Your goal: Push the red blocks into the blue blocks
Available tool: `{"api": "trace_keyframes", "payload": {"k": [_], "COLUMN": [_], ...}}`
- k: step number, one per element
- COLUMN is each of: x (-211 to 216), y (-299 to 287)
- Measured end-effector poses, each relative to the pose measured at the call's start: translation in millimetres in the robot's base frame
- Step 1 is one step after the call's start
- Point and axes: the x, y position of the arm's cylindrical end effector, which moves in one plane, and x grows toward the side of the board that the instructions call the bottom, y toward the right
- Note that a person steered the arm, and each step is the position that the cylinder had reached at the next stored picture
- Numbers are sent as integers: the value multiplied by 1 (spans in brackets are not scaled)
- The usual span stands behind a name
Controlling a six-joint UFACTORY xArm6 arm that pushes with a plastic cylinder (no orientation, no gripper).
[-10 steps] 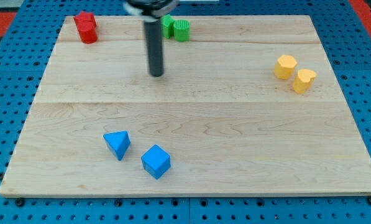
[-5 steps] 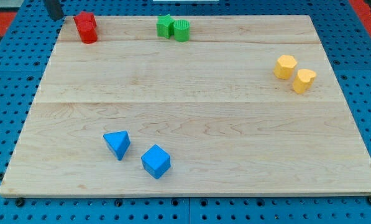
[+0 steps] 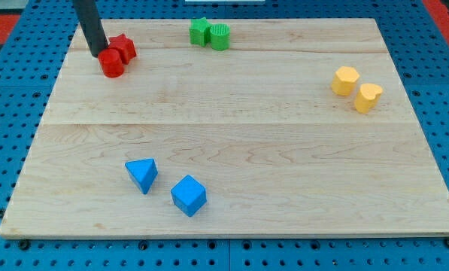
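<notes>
I set my tip, which has no jaws, against the red blocks on their upper-left side, lining the push toward the blue blocks.

The board looks like pale wood with a fine lengthwise grain and a smooth, faintly satin finish, made of planks with seams running across it. Around it, the blue base seems a matt panel pierced with regular holes. At 11 o'clock, the rod ending in my tip is dark, smooth and dull. The red blocks against it, the green blocks, yellow blocks, blue wedge and blue cube all look solid-coloured, smooth and matt.
</notes>
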Motion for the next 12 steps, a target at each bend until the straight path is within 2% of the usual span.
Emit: {"api": "trace_keyframes", "payload": {"k": [1, 2, 3, 5, 7, 8, 9, 10, 11, 12], "x": [-40, -65, -51, 76, 197, 215, 217, 191, 132, 152], "y": [-78, -12, 36, 34, 74, 101, 110, 72, 64, 10]}}
